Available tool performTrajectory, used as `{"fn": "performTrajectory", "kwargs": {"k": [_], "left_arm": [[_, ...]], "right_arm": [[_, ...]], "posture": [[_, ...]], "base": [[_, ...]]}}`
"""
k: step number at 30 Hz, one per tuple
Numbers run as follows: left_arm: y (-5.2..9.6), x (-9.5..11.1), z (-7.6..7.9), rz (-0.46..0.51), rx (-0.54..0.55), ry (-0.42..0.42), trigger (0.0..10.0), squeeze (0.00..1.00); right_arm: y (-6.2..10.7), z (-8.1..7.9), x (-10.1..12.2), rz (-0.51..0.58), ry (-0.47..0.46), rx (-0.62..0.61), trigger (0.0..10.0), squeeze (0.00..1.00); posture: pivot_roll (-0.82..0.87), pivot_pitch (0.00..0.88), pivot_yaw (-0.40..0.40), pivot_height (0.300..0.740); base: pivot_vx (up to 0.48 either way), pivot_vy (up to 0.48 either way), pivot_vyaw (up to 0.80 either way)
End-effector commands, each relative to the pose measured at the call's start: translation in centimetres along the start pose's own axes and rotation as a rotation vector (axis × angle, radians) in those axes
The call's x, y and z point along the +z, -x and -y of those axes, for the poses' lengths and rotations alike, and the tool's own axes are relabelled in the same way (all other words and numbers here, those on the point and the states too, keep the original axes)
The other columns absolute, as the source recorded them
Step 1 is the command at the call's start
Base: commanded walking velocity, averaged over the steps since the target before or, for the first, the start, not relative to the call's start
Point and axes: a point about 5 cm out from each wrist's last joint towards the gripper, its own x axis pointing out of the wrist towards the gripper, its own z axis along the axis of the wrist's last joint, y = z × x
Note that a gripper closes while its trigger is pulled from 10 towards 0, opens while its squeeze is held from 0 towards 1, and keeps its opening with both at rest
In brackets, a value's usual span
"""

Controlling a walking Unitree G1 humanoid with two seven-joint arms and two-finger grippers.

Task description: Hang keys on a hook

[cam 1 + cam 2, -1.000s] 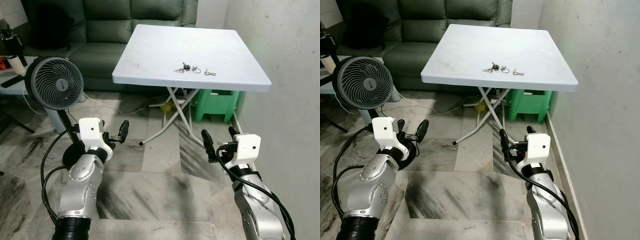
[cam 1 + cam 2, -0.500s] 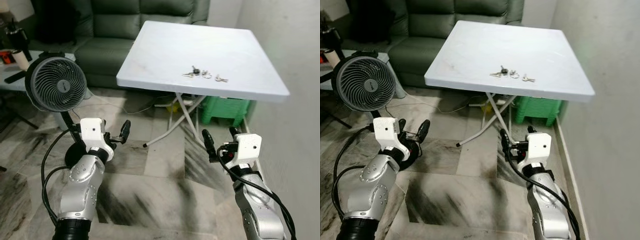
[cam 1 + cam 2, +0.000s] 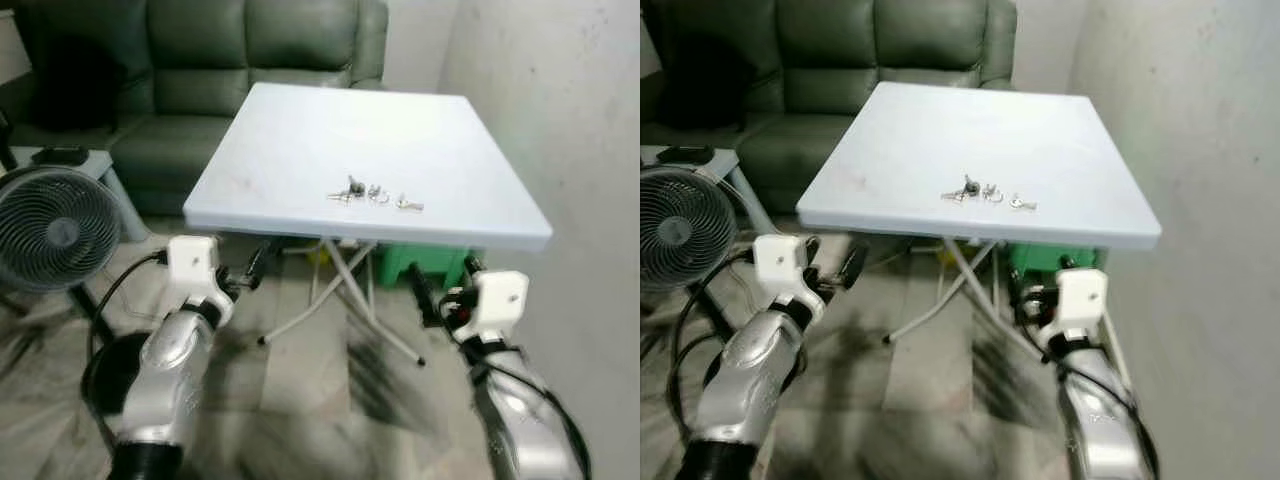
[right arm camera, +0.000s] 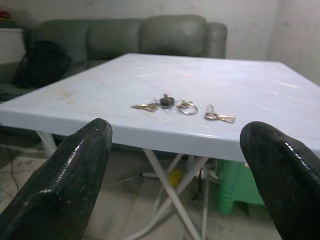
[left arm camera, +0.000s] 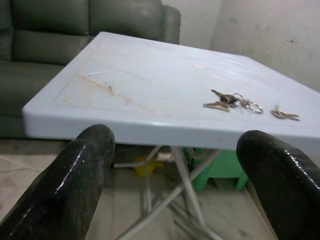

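While both the left gripper (image 5: 175, 170) and right gripper (image 4: 175, 170) hung wide open and empty at lower frame, two bunches of keys (image 3: 375, 195) lay mid-frame on the one white table (image 3: 300, 150).

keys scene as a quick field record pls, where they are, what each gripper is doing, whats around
keys: loose cluster lying on the white folding table, near its front edge
left gripper: open, held low before the table edge
right gripper: open, before the table's front edge
around: green sofa behind, fan to the robot's left, green crate under the table
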Motion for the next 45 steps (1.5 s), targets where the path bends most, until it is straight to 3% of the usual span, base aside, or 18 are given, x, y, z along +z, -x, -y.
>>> {"fn": "performTrajectory", "kwargs": {"k": [1, 24, 34, 40, 45], "left_arm": [[-0.3, 0.3, 0.9, 0.009, -0.024, -0.002, 10.0, 0.00], [-0.3, 0.2, 0.9, 0.005, -0.018, 0.014, 10.0, 0.00], [-0.3, 0.0, 1.1, 0.004, 0.017, -0.016, 10.0, 0.00], [0.3, -0.6, 1.9, -0.009, -0.026, -0.012, 10.0, 0.00], [1.4, -1.7, 3.5, -0.032, -0.110, -0.043, 10.0, 0.00]], "right_arm": [[0.2, 0.8, 0.3, 0.006, 0.018, -0.017, 10.0, 0.00], [0.2, 0.8, 0.3, 0.004, 0.023, -0.009, 10.0, 0.00], [0.1, 0.8, 0.3, 0.001, 0.027, -0.002, 10.0, 0.00], [-0.1, 0.9, 0.4, -0.009, 0.038, 0.029, 10.0, 0.00], [-1.0, 1.3, 0.7, -0.021, 0.080, 0.100, 10.0, 0.00]], "posture": [[-0.06, 0.000, 0.005, 0.740], [-0.06, 0.000, 0.002, 0.740], [-0.06, 0.000, -0.003, 0.740], [-0.06, 0.000, -0.007, 0.740], [-0.04, 0.000, -0.020, 0.740]], "base": [[0.472, 0.000, 0.00], [0.465, 0.011, 0.00], [0.153, 0.154, 0.00], [0.000, 0.000, 0.00], [0.000, 0.000, 0.00]]}}
